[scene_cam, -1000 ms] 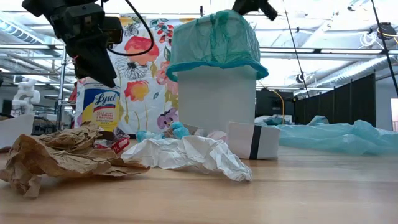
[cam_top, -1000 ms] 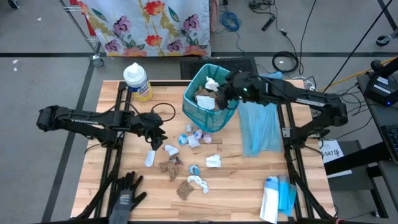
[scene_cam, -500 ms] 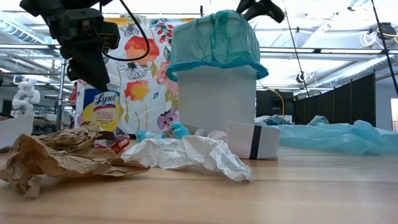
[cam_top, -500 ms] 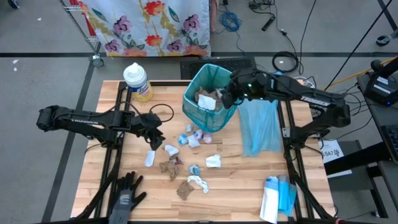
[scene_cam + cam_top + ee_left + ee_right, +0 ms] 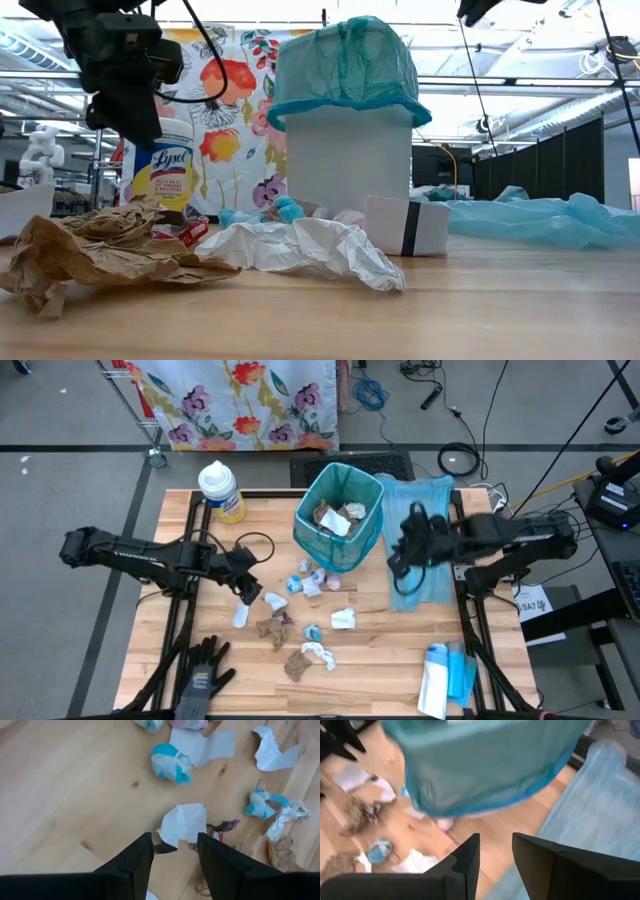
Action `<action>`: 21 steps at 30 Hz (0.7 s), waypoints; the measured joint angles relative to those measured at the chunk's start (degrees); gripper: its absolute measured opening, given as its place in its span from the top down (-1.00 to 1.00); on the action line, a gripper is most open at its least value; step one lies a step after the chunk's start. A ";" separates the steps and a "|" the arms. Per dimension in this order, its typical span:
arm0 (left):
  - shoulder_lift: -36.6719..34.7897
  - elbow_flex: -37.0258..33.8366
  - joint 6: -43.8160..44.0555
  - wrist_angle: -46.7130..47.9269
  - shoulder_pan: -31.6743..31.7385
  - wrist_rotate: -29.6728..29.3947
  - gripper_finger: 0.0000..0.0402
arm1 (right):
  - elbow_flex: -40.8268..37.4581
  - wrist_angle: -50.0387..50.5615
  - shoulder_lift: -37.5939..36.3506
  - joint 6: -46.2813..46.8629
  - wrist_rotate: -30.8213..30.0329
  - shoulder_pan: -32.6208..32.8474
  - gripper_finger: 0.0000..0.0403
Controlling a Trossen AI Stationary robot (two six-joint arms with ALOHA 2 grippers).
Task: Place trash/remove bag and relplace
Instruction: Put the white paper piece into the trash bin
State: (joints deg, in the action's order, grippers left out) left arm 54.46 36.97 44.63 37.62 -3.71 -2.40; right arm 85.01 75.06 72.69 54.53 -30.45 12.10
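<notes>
Left gripper [image 5: 247,582] open and empty, hovering just above trash [image 5: 305,622] scattered on the table [image 5: 400,660]. Right gripper [image 5: 397,557] open, beside the bin [image 5: 340,510], more scraps inside.

Lysol tub [image 5: 220,490], black glove [image 5: 203,672]

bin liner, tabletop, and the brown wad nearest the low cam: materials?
Bin liner: thin teal plastic film, translucent, wrinkled, faint sheen. Tabletop: wood planks, visible grain, smooth light finish. Brown wad: probably kraft paper, matte, sharply creased.
</notes>
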 joint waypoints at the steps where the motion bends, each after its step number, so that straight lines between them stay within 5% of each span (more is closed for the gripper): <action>1: 0.00 0.00 0.91 0.12 -0.42 -0.28 0.22 | -1.76 -0.17 -0.08 1.95 -0.73 1.70 0.48; 7: -0.72 0.00 8.36 1.00 -4.84 -1.56 0.22 | -16.43 -6.92 -1.63 12.63 -0.87 8.24 0.48; 15: -2.68 0.00 26.88 2.55 -15.25 -10.11 0.22 | -39.35 -40.92 -7.08 10.79 4.31 9.90 0.48; 21: -1.28 0.00 41.13 5.57 -22.44 -14.37 0.22 | -46.71 -54.92 -6.36 9.77 9.30 10.37 0.48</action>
State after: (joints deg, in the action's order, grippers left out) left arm 53.18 36.97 85.76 43.19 -26.15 -16.77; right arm 38.30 20.14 66.33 64.30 -21.15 22.48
